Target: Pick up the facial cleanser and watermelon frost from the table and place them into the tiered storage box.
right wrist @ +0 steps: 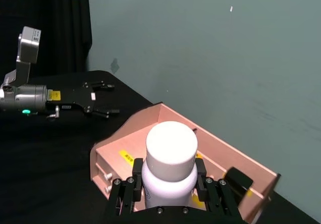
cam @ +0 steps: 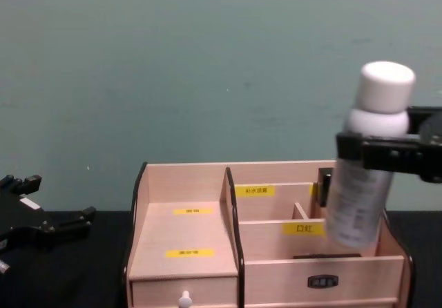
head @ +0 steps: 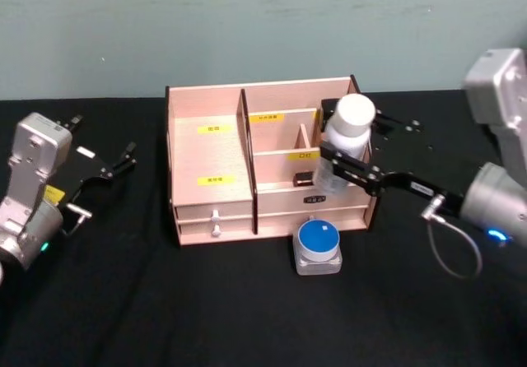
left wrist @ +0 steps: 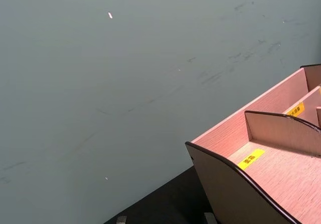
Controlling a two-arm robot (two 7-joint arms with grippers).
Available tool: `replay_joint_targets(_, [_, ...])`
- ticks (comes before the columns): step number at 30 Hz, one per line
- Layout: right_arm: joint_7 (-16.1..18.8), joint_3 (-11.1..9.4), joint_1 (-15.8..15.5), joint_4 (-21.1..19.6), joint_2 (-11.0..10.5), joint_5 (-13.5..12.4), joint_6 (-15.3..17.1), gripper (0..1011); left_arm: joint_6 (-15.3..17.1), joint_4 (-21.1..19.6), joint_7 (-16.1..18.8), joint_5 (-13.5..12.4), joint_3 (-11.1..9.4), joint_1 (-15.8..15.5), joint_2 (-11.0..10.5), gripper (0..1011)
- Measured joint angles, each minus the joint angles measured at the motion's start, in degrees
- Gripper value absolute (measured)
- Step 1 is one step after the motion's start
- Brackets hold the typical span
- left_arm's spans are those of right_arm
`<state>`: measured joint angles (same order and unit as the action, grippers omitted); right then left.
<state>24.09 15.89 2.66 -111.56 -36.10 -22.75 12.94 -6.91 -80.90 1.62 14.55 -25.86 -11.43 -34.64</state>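
Right pincer (head: 333,166) is closed on the facial cleanser (head: 349,132), a white capped bottle gripped round its body below the cap, upright with a slight tilt. The bottle hangs clear above the right-hand section of the tiered storage box (head: 206,155), over the stepped compartments and not yet lowered into any of them. Judged reason for the mid-body hold: it keeps the bottle near vertical so that it can go down between the dividers base first.

Watermelon frost (head: 319,248), taken to be the small blue-lidded container, sits on the tabletop (head: 165,301) just in front of the box's near right face, untouched.

Left pincer (right wrist: 112,100) is parked well to the left of the box, low over the tabletop, fingers spread and holding nothing — by appearance, kept out of the working arm's path.

Count: one bottle, one blue-lidded container, and one box with at least five yellow labels and two knobbed drawers at its near left. Two pincers.
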Motion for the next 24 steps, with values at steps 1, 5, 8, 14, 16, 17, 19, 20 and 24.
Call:
replay_joint_targets(1, [-0.1, 0.8, 1.1, 0.6, 0.6, 0.2, 0.2, 601, 0.0, 0.0, 0.0, 0.0, 0.0, 0.0, 0.0, 1001])
replay_joint_targets(5, [-0.4, 2.6, 3.6, 2.7, 2.2, 0.7, 0.2, 601, 0.0, 0.0, 0.0, 0.0, 0.0, 0.0, 0.0, 1001])
replay_joint_targets(8, [-0.7, 3.7, 5.4, 4.4, 3.4, 1.1, 0.2, 601, 0.0, 0.0, 0.0, 0.0, 0.0, 0.0, 0.0, 1001])
replay_joint_targets(14, [-1.1, 5.5, 9.1, 8.5, 6.0, 2.1, 0.0, 601, 0.0, 0.0, 0.0, 0.0, 0.0, 0.0, 0.0, 1001])
replay_joint_targets(16, [-1.3, 6.0, 10.3, 10.2, 6.8, 2.4, -0.2, 601, 0.0, 0.0, 0.0, 0.0, 0.0, 0.0, 0.0, 1001])
replay_joint_targets(17, [-1.3, 6.1, 10.6, 10.7, 7.1, 2.5, -0.3, 601, 0.0, 0.0, 0.0, 0.0, 0.0, 0.0, 0.0, 1001])
replay_joint_targets(19, [-1.4, 6.3, 11.3, 11.7, 7.6, 2.7, -0.6, 602, 0.0, 0.0, 0.0, 0.0, 0.0, 0.0, 0.0, 1001])
replay_joint_targets(20, [-1.4, 6.6, 12.2, 13.0, 8.3, 2.9, -1.0, 601, 0.0, 0.0, 0.0, 0.0, 0.0, 0.0, 0.0, 1001])
replay_joint_targets(24, [-1.4, 7.1, 13.3, 14.7, 9.1, 3.4, -1.6, 601, 0.0, 0.0, 0.0, 0.0, 0.0, 0.0, 0.0, 1001])
